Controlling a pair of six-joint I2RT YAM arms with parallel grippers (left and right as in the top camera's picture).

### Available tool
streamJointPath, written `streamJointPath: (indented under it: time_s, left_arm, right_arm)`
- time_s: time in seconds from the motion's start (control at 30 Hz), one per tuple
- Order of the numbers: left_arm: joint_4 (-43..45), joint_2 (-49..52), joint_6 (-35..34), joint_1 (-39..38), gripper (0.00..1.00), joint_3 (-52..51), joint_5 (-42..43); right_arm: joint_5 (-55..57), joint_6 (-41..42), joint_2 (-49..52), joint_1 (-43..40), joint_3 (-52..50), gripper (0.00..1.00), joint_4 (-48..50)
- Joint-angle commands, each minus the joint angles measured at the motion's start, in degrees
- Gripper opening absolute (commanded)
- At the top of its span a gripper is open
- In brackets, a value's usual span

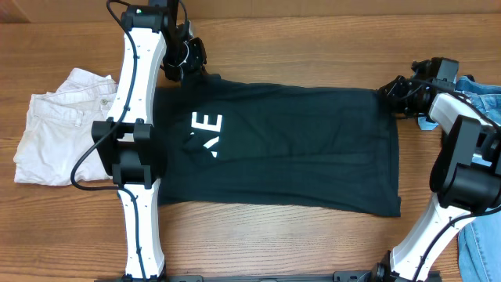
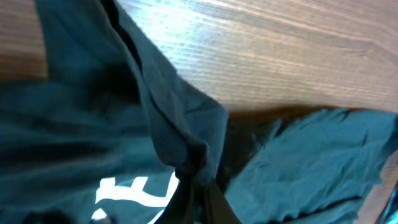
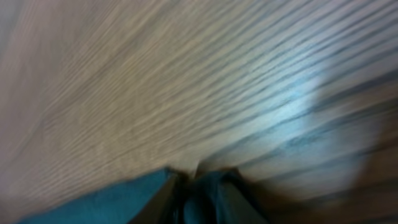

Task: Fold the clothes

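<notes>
The clothes, a black-navy T-shirt with white letters, lie spread flat across the middle of the table. My left gripper is at the shirt's far left corner. In the left wrist view it is shut on a bunched fold of the dark fabric, which rises lifted from the jaws. My right gripper is at the shirt's far right corner. The right wrist view is blurred, and its gripper pinches the teal-looking shirt edge just above the wood.
Cream-white shorts lie at the left, partly under the left arm. Blue denim jeans lie at the right edge behind the right arm. Both arm bases stand at the table's near edge.
</notes>
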Motion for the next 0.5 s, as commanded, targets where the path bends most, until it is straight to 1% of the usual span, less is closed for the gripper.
streamJointPath:
  time_s: [0.0, 0.07, 0.13, 0.27, 0.37, 0.47]
  left_arm:
    - [-3.4, -1.8, 3.1, 0.4, 0.04, 5.3, -4.4]
    - [-6.1, -1.8, 4.4, 0.4, 0.04, 7.7, -6.3]
    - [-9.3, -1.8, 5.9, 0.3, 0.04, 9.7, -7.7]
    - [-17.2, -1.8, 5.9, 0.4, 0.04, 11.5, -12.2]
    - [-17.2, -2.2, 7.5, 0.3, 0.04, 11.5, -8.8]
    - [-17.2, -3.3, 7.6, 0.3, 0.04, 11.5, -8.9]
  right_arm:
    - [-0.1, 1.3, 0.1, -0.8, 1.7, 0.04, -3.0]
    - [-0.1, 1.3, -1.7, -1.5, 2.5, 0.04, -5.5]
    - [-0.3, -0.4, -5.2, -2.1, 2.9, 0.04, -8.0]
    - [-0.2, -3.7, -15.1, -2.1, 3.0, 0.04, -15.1]
    - [-0.1, -3.7, -22.0, -2.1, 3.0, 0.04, -21.0]
    - [2.0, -3.9, -26.2, -2.1, 3.0, 0.04, -26.4]
